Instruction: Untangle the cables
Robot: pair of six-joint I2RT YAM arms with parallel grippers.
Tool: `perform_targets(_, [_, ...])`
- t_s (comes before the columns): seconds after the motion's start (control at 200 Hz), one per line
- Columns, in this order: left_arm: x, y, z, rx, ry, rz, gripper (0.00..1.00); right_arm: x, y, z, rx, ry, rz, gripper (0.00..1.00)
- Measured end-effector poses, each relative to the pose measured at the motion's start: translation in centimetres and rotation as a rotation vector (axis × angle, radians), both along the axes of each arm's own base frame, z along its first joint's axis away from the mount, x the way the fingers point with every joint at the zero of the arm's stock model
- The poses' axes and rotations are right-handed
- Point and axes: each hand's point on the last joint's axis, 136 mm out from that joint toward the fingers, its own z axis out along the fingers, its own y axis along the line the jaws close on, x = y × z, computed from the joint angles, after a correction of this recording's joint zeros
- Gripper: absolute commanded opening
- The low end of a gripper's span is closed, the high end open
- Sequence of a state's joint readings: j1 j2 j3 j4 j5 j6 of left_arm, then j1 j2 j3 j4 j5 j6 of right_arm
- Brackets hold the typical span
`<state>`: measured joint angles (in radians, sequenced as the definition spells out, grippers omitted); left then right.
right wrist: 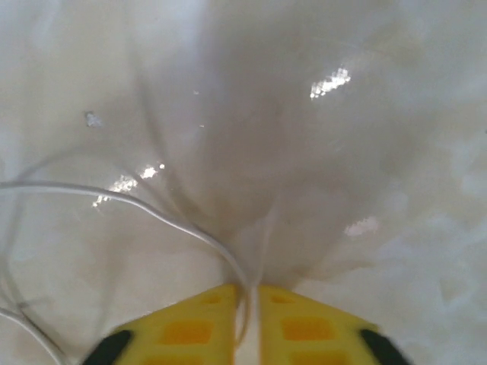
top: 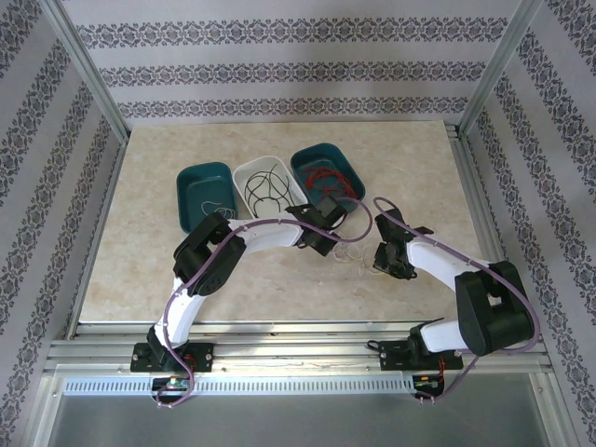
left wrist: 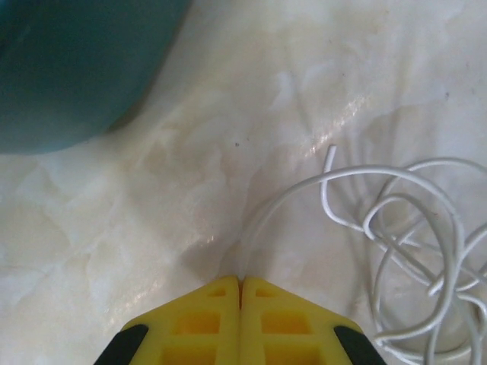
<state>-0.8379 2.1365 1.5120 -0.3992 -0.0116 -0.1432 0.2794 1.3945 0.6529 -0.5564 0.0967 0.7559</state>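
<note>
Marble-patterned tabletop (top: 121,279) is lying bare and roomy along its left and near edges, while three bins are crowding the far middle: a teal bin (top: 203,191), a white bin (top: 244,177) holding black cables (top: 265,191), and a second teal bin (top: 307,160) holding red cables (top: 328,177). Just in front of them the left gripper (left wrist: 240,283) is pinching, jaws clenched, a strand of the whitish cable (left wrist: 396,228). Its loose loops are sprawling left to right across the table to the right gripper (right wrist: 249,293), which is closing on a strand, and beyond it open surface is stretching to the right edge.
</note>
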Motion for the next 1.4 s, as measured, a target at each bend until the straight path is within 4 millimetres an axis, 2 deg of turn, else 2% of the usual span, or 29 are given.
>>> perform_targets(0.07, [-0.3, 0.4, 0.1, 0.006, 0.001, 0.006, 0.00, 0.2, 0.1, 0.1, 0.002, -0.001, -0.001, 0.00])
perform_targets(0.19, [-1.1, 2.1, 0.1, 0.042, 0.003, 0.026, 0.00, 0.5, 0.0, 0.4, 0.013, -0.019, -0.006, 0.00])
perform_targets(0.29, [-1.8, 4.0, 1.0, 0.075, -0.007, 0.048, 0.00, 1.2, -0.7, 2.0, 0.024, -0.083, -0.023, 0.00])
perform_targets(0.36, [-2.0, 5.1, 2.5, 0.076, -0.033, 0.067, 0.00, 1.7, -1.6, 3.8, 0.030, -0.146, -0.046, 0.00])
perform_targets(0.505, [-1.7, 7.3, 7.6, 0.033, -0.133, 0.119, 0.00, 2.3, -3.1, 7.4, 0.019, -0.264, -0.075, 0.00])
perform_targets(0.67, [-1.7, 9.9, 12.5, -0.016, -0.236, 0.183, 0.00, 2.1, -4.2, 9.6, -0.011, -0.314, -0.078, 0.00])
perform_targets(0.919, [-2.6, 13.4, 17.1, -0.065, -0.325, 0.251, 0.00, 1.7, -5.9, 13.7, -0.095, -0.394, -0.077, 0.00])
perform_targets(1.074, [-2.7, 16.2, 19.9, -0.113, -0.376, 0.316, 0.00, 1.3, -6.4, 15.9, -0.124, -0.458, -0.070, 0.00])
perform_targets(1.179, [-2.5, 18.4, 20.6, -0.128, -0.392, 0.373, 0.00, 1.1, -6.4, 16.8, -0.127, -0.488, -0.056, 0.00])
perform_targets(1.399, [-0.9, 23.5, 20.1, -0.107, -0.390, 0.518, 0.00, 1.2, -5.8, 18.0, -0.098, -0.526, -0.025, 0.00])
